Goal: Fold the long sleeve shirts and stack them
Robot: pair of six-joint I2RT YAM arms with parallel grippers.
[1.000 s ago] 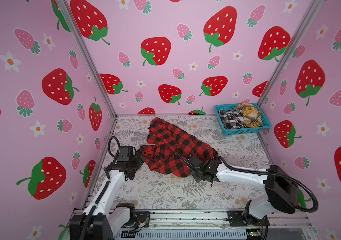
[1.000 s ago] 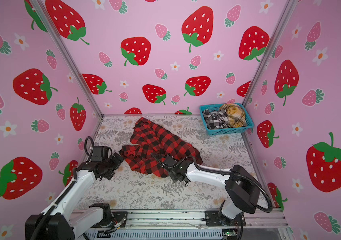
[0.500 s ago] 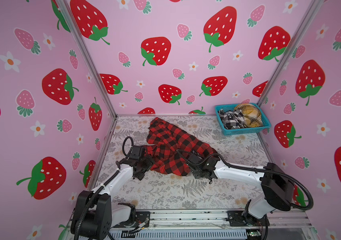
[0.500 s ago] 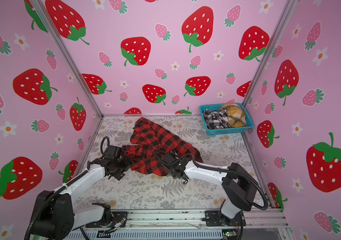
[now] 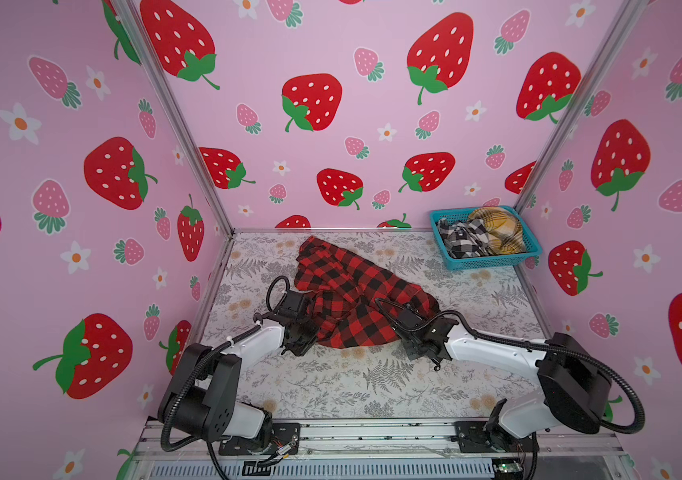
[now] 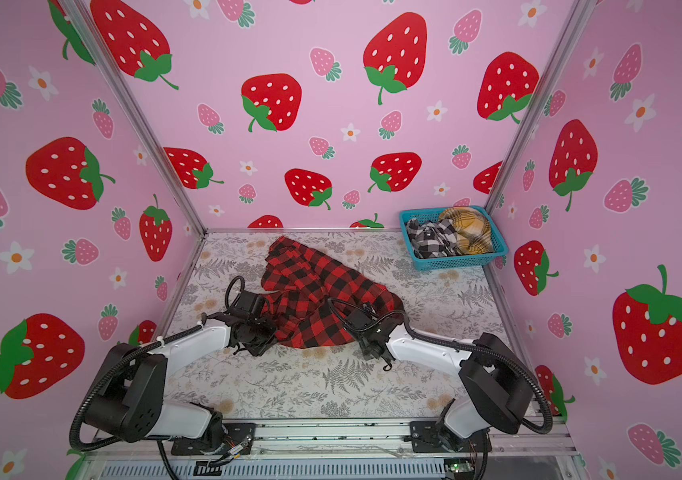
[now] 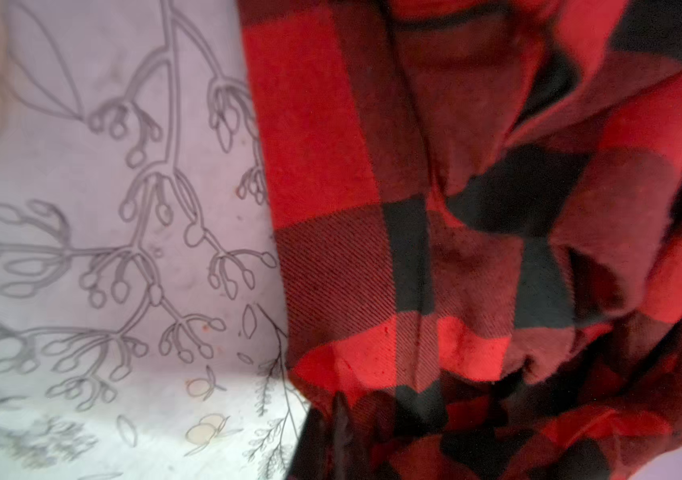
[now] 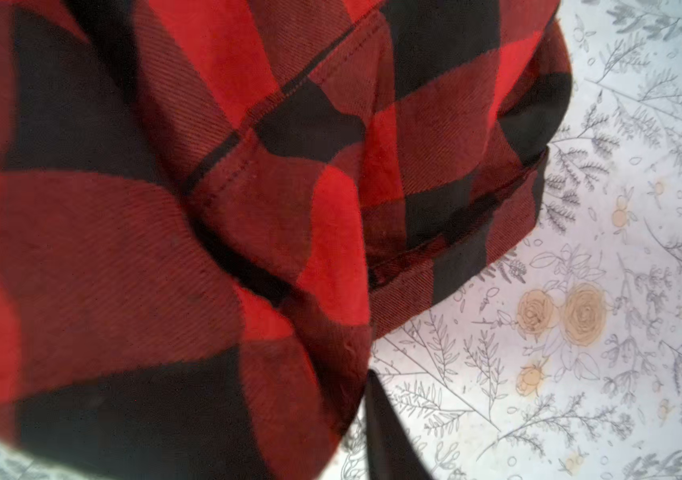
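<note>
The red-and-black buffalo-check shirt (image 5: 352,291) lies crumpled on the floral bench (image 5: 372,386), left of centre, well apart from the teal mesh basket (image 5: 493,262) in the far right corner. The basket holds the black-and-white check shirt (image 5: 462,239) and the mustard-yellow plaid shirt (image 5: 497,232), bunched side by side.

A second ago the left pincer (image 5: 313,330) stood wide open just off the heap's left edge. It has since moved right into the cloth and closed on a fold of the red-and-black shirt. In the left wrist view the folds draw down toward one dark fingertip (image 7: 341,432). The right pincer (image 5: 399,332) has stayed at the heap's near right edge. The shirt's near part has shifted to the right, and the basket sits where it was.

Both white forearms reach low over the bench from the near rail and angle inward, with their black elbows out to either side. In the right wrist view, cloth drapes beside one finger (image 8: 389,436) and hides the rest. I cannot tell whether that pincer is closed or holds anything.
</note>
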